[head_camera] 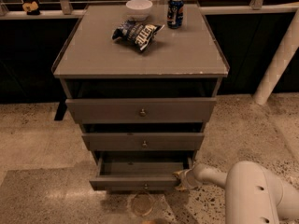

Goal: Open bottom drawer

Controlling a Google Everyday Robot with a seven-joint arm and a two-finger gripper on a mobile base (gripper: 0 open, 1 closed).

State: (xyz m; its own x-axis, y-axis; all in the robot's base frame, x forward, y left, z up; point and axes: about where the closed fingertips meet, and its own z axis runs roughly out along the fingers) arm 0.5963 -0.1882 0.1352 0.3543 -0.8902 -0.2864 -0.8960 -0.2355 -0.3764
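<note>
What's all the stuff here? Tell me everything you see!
cabinet: one, grey, middle of the floor
top drawer: one, grey, highest
middle drawer: one, grey, below it
bottom drawer: one, grey, lowest, pulled out
bowl: one, white, back of the cabinet top
can: one, blue, right of the bowl
chip bag: one, dark blue and white, in front of the bowl
post: one, white, far right
arm: one, white, lower right
gripper: one, pale, at the bottom drawer's right front corner

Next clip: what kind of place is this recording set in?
Probably an indoor office or lab common area: speckled polished floor, a grey drawer cabinet carrying a chip bag, can and bowl, a railing behind. The pincer sits at a front corner of the open bottom drawer.
</note>
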